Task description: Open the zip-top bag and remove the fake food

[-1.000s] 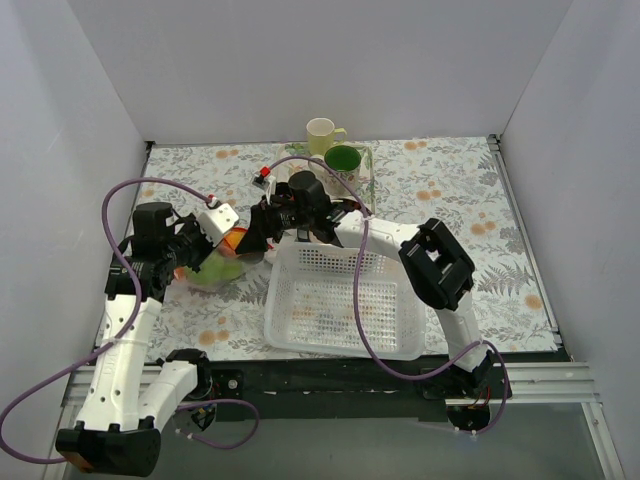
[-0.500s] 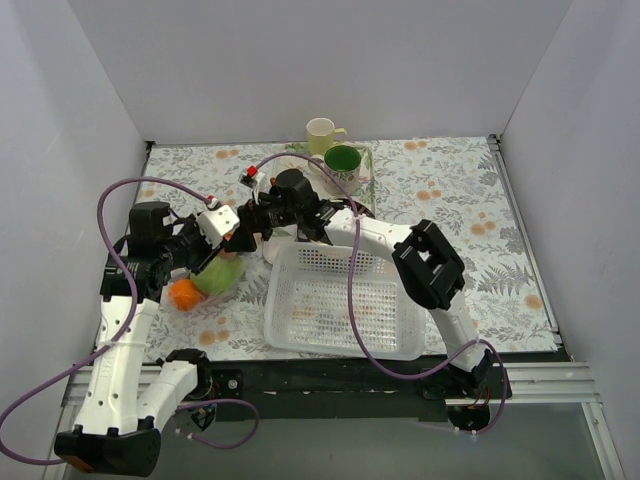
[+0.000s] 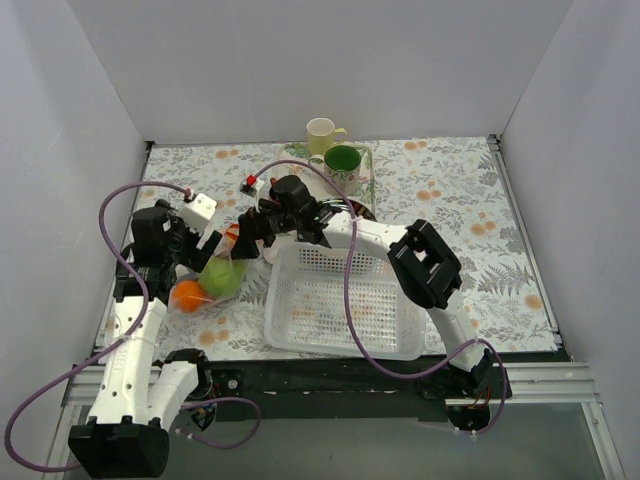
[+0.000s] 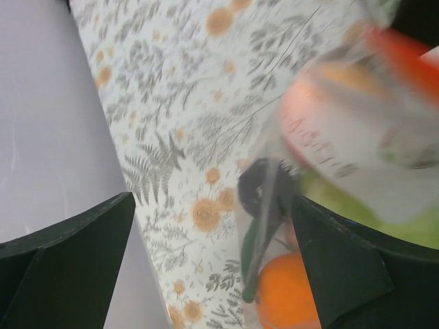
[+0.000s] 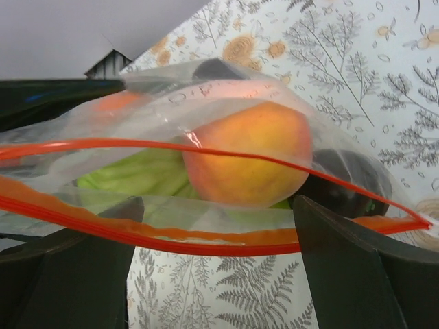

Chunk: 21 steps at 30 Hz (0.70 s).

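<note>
Left gripper [image 4: 212,226]: jaws spread wide, nothing between them, poised above the floral cloth [image 4: 171,103] just left of the bag [image 4: 357,137]. Right gripper [image 5: 218,205]: jaws also spread wide; the bag's mouth lies across the gap between its fingers [image 5: 357,274], but the jaws are not closed on the film. Bag location, top view: on the cloth near the left side, just left of the white basket [image 3: 390,330] and between the two grippers, which face each other across it. Mouth condition, right wrist view: the orange-red zip strip [image 5: 171,236] is parted, one lip running low and the other arching over the contents, so the mouth is open toward the right gripper. Contents seen through the mouth: a peach [image 5: 247,157] in the middle, a dark plum [image 5: 350,181] to its right, and a green piece [image 5: 137,175] to its left; the exact kind of green item cannot be told. Left wrist view, partly blurred: an orange [image 4: 285,301] at the lower edge, a thin green chili [image 4: 260,253] above it, and a dark plum beside that; whether the orange is fully inside the film cannot be told. The basket holds no food that can be made out. A cream mug [image 3: 322,133] and a green cup [image 3: 343,158] stand at the far edge of the cloth, well apart from the bag.
</note>
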### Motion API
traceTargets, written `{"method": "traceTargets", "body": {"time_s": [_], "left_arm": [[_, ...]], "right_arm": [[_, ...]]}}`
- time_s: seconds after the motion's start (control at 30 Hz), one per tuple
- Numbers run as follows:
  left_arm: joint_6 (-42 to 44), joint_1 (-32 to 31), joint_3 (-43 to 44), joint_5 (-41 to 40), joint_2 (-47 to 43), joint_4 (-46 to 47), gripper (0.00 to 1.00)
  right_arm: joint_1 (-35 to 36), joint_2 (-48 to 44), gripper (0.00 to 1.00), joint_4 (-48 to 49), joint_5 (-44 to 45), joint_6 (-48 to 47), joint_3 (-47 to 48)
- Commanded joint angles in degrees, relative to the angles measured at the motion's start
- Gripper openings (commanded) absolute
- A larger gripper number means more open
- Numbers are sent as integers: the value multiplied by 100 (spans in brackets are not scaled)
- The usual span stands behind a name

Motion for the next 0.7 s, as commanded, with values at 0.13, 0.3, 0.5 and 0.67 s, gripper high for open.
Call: {"method": "traceTargets", "body": {"time_s": [0.13, 0.3, 0.5, 0.67], "left_arm": [[-386, 1118, -1511, -647, 615, 974, 98], [-931, 2094, -476, 944, 2153, 35, 98], [-923, 2192, 149, 2280, 3421, -775, 96], [-888, 2131, 677, 2905, 3904, -1276, 92]], "right_arm": [[220, -805, 98, -325, 1007, -974, -662], [220, -910, 98, 44, 1210, -1159, -917], [220, -761, 98, 501, 1052, -1177, -952], [246, -454, 98, 326, 867, -1150, -514]]}}
